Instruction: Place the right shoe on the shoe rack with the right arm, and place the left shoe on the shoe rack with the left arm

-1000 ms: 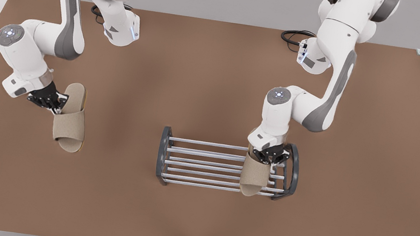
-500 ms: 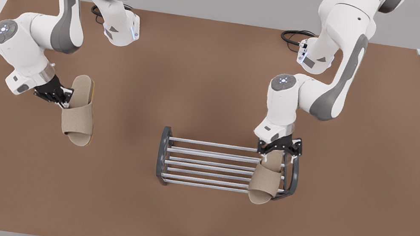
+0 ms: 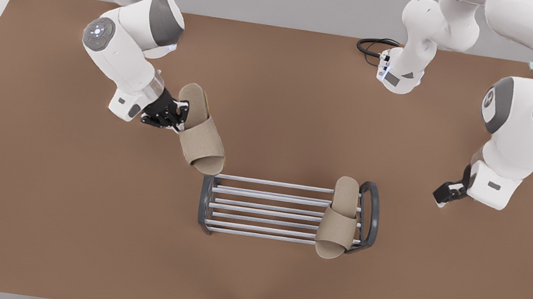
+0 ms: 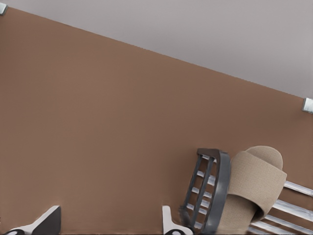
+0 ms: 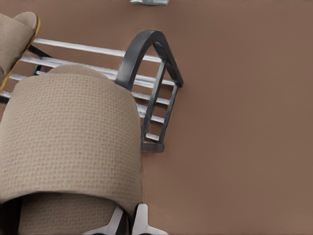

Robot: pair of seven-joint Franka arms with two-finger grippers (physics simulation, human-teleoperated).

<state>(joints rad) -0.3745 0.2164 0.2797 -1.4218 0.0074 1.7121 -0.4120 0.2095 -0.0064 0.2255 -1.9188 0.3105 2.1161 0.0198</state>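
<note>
rack (image 3: 262, 206): stands mid-worktop (image 3: 67, 224), bars running along the front view's left-right line.
left shoe (image 3: 339, 220): lies across the bars at the rack's end on the front view's right, against the arched frame. Toe pokes out past the front bar. This leaves the other end of the rack free for its twin.
left gripper (image 3: 448, 192): hangs toward the worktop's edge on the front view's right, well apart from the rack. Fingers spread wide with nothing between them. This arm waits.
right gripper (image 3: 166, 114): clamped on the right shoe's side edge, just behind the strap, so the sole can come down flat.
right shoe (image 3: 201, 132): toe just beside the rack's far corner on the front view's left, pointing diagonally at it. Probably carried clear of the worktop, not yet over the bars.
look: beige woven upper, wide strap, open toe, thin tan sole.
</note>
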